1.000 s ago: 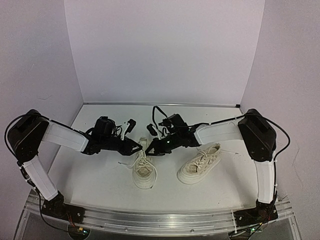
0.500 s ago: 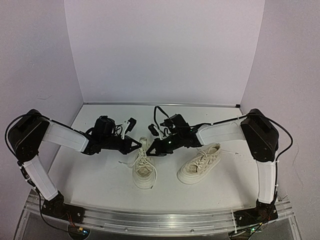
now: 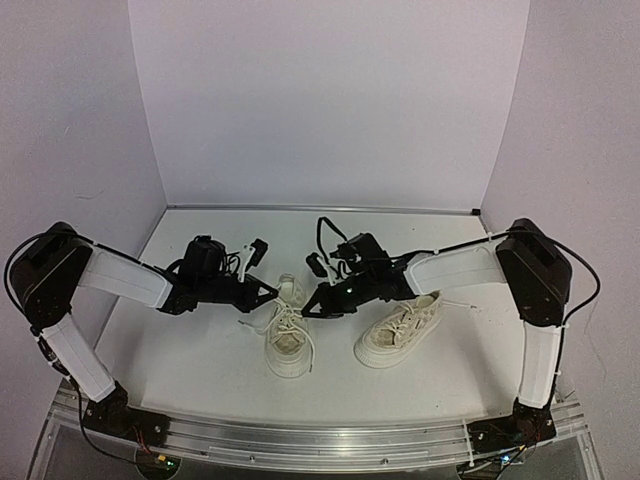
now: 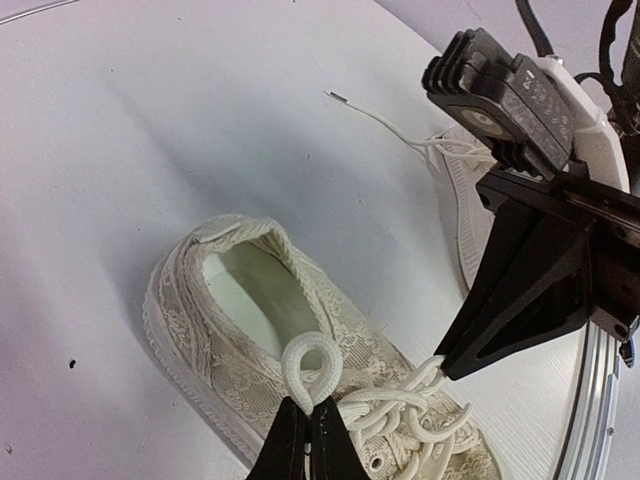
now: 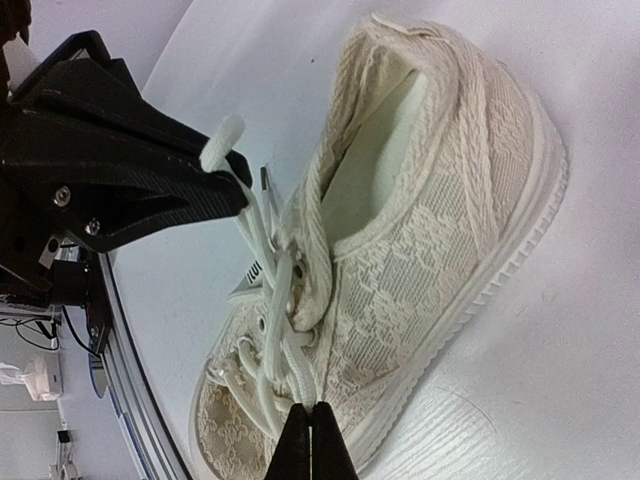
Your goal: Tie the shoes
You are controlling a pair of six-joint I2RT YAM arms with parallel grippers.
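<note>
Left wrist: left jaws shut on the loop point(image 4: 310, 362), right jaws shut on a lace point(image 4: 428, 370), both over the shoe point(image 4: 190, 310); I could yank the loop flat.

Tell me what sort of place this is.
Probably a robotics lab test cell: a left arm and right arm bolted to an aluminium rail, plain white walls boxing in a white table, and cream sneakers laid out for practice.

White shells are covering the long links of the left arm point(image 3: 120, 275) and right arm point(image 3: 455, 268), with bulky black housings capping the joints. Thin black cables point(image 3: 320, 228) are looping over the wrists. The left gripper point(image 3: 277, 292) is showing matte black wedge fingers point(image 5: 130, 190) with small silver screws point(image 5: 62, 195). The right gripper point(image 3: 305, 313) is carrying a black camera block point(image 4: 490, 85).
</note>
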